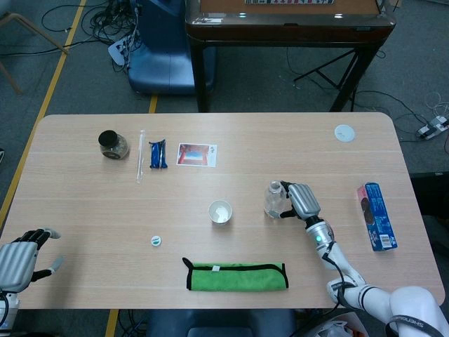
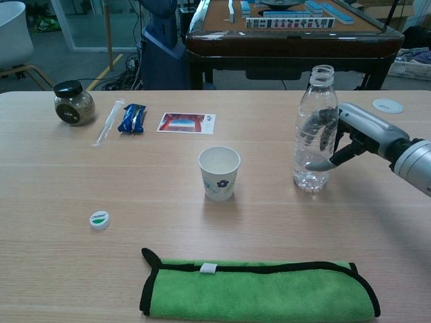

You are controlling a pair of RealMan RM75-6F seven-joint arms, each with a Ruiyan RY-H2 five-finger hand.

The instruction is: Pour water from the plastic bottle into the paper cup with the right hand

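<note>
The clear plastic bottle [image 2: 314,134] stands upright and uncapped on the table, a little water at its bottom. My right hand [image 2: 357,138] grips it from the right, fingers wrapped behind it and thumb in front. In the head view the bottle [image 1: 273,199] and right hand [image 1: 300,201] sit right of the paper cup [image 1: 219,211]. The white paper cup [image 2: 219,173] stands upright about a hand's width left of the bottle. My left hand [image 1: 17,261] hovers over the table's front left corner, fingers apart, holding nothing.
A bottle cap [image 2: 100,219] lies front left of the cup. A folded green towel [image 2: 259,291] lies along the front edge. A dark jar [image 2: 73,103], a straw [image 2: 108,123], a blue packet [image 2: 132,118] and a card [image 2: 186,122] sit at the back left. A blue box [image 1: 379,216] lies at the right.
</note>
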